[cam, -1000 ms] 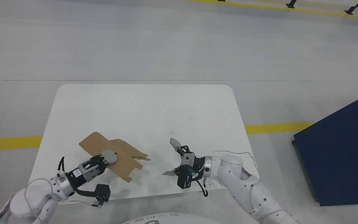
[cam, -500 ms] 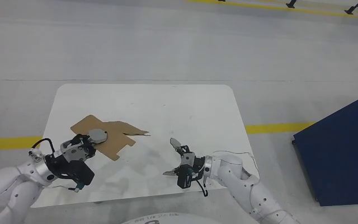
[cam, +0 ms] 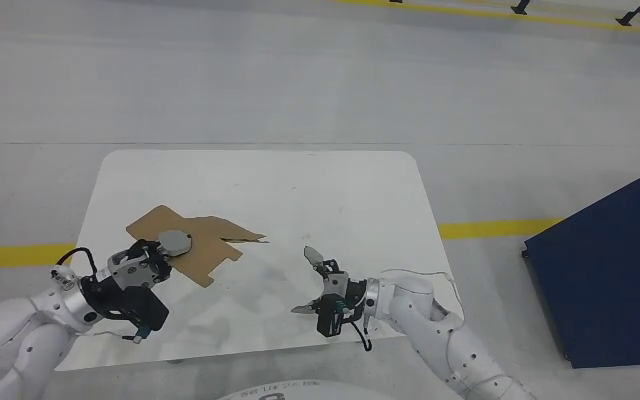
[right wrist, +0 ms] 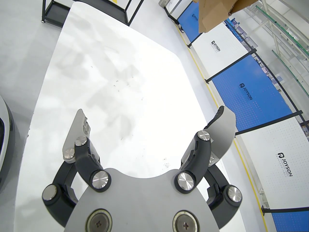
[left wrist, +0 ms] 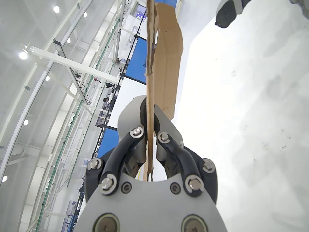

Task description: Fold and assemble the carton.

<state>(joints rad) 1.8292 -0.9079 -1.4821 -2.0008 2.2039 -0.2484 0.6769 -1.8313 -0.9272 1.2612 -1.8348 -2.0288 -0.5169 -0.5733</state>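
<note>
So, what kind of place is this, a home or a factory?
Most likely a large factory or test hall, not a home: it has a yellow floor line, blue partition panels, and high roof beams with rows of lights.

**Top view:** camera above the arms, facing down and forward. It is far enough off to take in the whole table (cam: 300, 180), with floor (cam: 300, 70) past the far edge.

**Left wrist view:** camera behind the left gripper (left wrist: 149, 112), very near. It faces along the jaws and upward, over the table toward the ceiling (left wrist: 36, 37). The carton (left wrist: 169, 49) is seen edge-on.

**Right wrist view:** camera behind the right gripper (right wrist: 152, 111), near. It faces down and leftward across the table, toward the barriers (right wrist: 241, 92) beyond.

**Shared:** the table and carton lie in all three views. The left wrist view also takes in the right gripper, farther off.
</note>
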